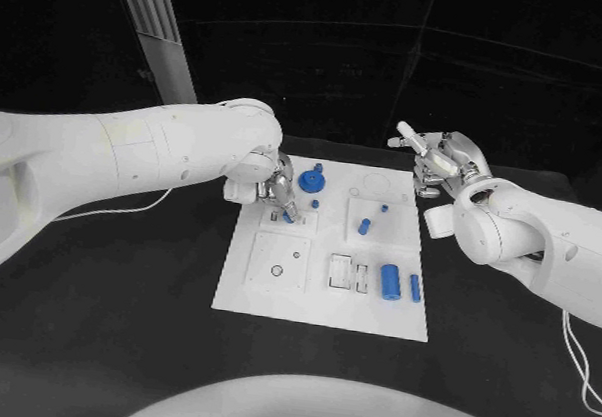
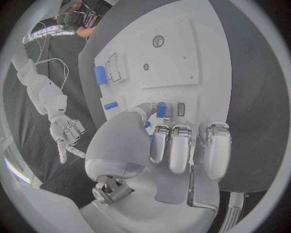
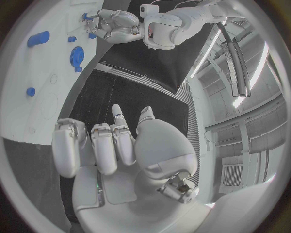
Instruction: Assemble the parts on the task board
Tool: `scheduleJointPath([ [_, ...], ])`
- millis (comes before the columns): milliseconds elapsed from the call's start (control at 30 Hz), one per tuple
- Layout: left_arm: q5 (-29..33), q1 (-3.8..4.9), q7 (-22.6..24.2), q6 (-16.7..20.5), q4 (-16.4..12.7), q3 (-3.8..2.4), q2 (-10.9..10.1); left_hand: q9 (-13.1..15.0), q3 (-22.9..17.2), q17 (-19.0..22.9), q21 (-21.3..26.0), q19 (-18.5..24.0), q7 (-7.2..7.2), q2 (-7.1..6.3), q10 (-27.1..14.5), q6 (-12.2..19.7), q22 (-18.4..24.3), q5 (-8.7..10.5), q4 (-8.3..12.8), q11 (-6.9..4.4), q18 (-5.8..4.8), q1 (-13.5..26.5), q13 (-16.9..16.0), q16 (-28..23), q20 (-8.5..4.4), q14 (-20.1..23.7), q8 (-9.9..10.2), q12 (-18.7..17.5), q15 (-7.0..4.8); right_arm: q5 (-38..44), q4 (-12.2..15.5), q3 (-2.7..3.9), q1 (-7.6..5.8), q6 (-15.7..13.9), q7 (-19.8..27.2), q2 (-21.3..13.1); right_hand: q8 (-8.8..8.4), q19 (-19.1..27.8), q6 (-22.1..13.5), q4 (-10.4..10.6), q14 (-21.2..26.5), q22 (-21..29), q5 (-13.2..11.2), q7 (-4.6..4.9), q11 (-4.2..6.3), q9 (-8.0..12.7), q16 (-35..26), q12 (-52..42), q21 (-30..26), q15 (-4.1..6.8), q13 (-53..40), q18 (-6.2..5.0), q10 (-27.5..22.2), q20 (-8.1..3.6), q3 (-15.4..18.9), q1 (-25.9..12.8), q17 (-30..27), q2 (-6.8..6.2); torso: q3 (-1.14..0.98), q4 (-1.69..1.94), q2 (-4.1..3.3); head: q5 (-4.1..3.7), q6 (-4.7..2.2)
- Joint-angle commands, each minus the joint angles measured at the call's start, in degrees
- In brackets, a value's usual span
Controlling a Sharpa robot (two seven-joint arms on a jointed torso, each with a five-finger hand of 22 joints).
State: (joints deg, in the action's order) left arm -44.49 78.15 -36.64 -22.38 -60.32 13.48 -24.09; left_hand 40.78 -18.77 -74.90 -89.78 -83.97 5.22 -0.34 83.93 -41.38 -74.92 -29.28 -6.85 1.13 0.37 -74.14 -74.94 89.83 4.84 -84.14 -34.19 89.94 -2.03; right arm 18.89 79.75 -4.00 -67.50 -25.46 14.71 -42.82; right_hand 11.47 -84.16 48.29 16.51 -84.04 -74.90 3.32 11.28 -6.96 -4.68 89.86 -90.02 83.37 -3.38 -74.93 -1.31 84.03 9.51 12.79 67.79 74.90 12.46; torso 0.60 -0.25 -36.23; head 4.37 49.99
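1. Head view: the task board (image 1: 322, 311) lies in the middle of the black table (image 1: 85, 327). The left hand (image 1: 277, 184) is over the board's far-left part, fingers pointing down at a small blue part (image 1: 289, 218). I cannot tell whether it grips that piece. A blue gear (image 1: 314, 182) sits just beside the hand. A blue peg (image 1: 365, 225) stands near the board's centre, and two blue cylinders (image 1: 401, 282) lie at its near-right side.
2. Left wrist view: the left hand's fingers (image 2: 171, 145) curl down onto the board (image 2: 176, 48); the thumb tip touches a blue piece (image 2: 161, 109). Grasp unclear.
3. Right wrist view: the right hand (image 3: 115, 145) hovers off the board's (image 3: 36, 97) far-right edge, fingers released and apart, holding nothing.
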Motion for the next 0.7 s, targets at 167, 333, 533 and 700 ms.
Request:
scheduleJointPath([
  [167,-0.9,0.11,2.0,1.8,-0.1,-0.01,-0.6,0.2,-2.5,-15.1,-0.2,-6.0,-0.18,0.18,6.1,-0.5,-15.1,0.87,2.3,0.22,-0.37,0.7,-15.1,0.2,0.16,-5.9,-0.3,0.1,0.45,0.0,-0.1,0.03,-0.1,-0.2,0.3,0.0,0.22,-1.1,-0.1,0.1,-6.0,-11.8,0.0,-0.2,0.09,0.0,0.1,0.0,-0.3,0.06,-15.1,-0.63,6.0,-0.01,0.4,0.4,15.1,0.34,-0.01,0.06,0.04,-0.03,0.01],
  [333,-0.9,0.33,2.3,2.2,-0.3,-0.01,-1.1,0.2,-2.6,-15.1,-0.2,-6.0,-0.23,0.27,6.1,-0.5,-15.1,0.95,2.0,0.18,-0.37,1.3,-15.1,0.2,0.2,-5.9,-0.2,0.1,0.42,0.0,-0.2,0.03,-0.09,-0.2,0.2,0.1,0.24,-1.1,-0.1,0.1,-6.0,-11.8,0.0,-0.2,0.09,0.0,0.1,0.0,-0.3,0.06,-15.1,-0.63,6.0,-0.02,0.4,0.5,15.1,0.36,0.0,0.05,0.01,0.03,0.01],
  [533,-0.9,0.92,3.2,2.8,-0.9,-0.02,-1.9,0.2,-2.6,-15.1,-0.2,-6.0,-0.28,0.32,6.1,-0.5,-15.1,1.01,1.8,0.15,-0.37,1.8,-15.1,0.2,0.22,-5.9,-0.2,0.1,0.39,0.0,-0.3,0.03,-0.09,-0.2,0.1,0.2,0.26,-1.1,-0.1,0.1,-6.0,-11.8,0.1,-0.21,0.09,0.0,0.1,0.0,-0.4,0.06,-15.1,-0.63,6.0,-0.02,0.4,0.5,15.1,0.39,0.01,-0.03,0.01,0.01,0.01],
  [700,-0.5,1.36,4.0,2.6,-1.3,-0.02,-2.7,0.2,-2.6,-15.1,-0.2,-6.0,-0.32,0.29,6.1,-0.5,-15.1,1.03,1.5,0.11,-0.37,2.3,-15.1,0.2,0.23,-5.9,-0.1,0.1,0.35,0.0,-0.3,0.02,-0.08,-0.3,0.1,0.1,0.26,-1.1,-0.1,0.1,-6.0,-11.8,0.1,-0.21,0.09,0.0,0.1,0.0,-0.4,0.06,-15.1,-0.63,6.0,-0.02,0.4,0.5,15.1,0.39,-0.01,0.07,0.01,-0.08,0.01],
])
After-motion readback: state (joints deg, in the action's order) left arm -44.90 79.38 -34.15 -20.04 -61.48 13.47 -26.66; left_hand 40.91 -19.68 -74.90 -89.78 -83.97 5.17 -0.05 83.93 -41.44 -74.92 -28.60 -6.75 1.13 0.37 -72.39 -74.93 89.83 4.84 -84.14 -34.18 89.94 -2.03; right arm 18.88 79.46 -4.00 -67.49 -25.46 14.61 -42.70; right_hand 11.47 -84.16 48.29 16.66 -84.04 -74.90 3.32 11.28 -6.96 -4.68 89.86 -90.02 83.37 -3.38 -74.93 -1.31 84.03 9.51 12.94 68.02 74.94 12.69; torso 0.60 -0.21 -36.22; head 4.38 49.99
